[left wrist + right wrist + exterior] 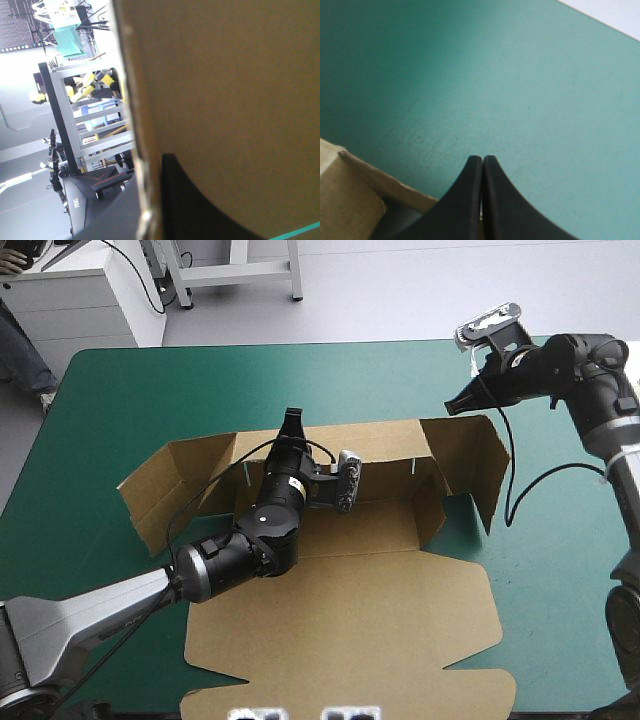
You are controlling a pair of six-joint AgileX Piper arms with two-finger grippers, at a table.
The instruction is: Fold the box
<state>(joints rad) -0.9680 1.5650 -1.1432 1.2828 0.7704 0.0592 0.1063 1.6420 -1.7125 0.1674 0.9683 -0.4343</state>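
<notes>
The brown box [340,610] lies in the middle of the teal-green table, its lid flat toward the front edge, its back wall [380,455] and side flaps raised. My left gripper [292,423] reaches over the tray to the back wall's top edge and is shut on it. In the left wrist view the board [225,75] runs between the fingers, and one black finger [200,210] shows against it. My right gripper [452,407] hovers shut just behind the box's far right corner, holding nothing. In the right wrist view its fingers [483,162] meet over bare cover, with a box corner [345,200] beside them.
Bare teal-green cover [150,390] stretches behind the box and to both sides. The right side flap [485,465] stands upright under the right arm. A white cabinet [90,300] stands beyond the table's far left corner.
</notes>
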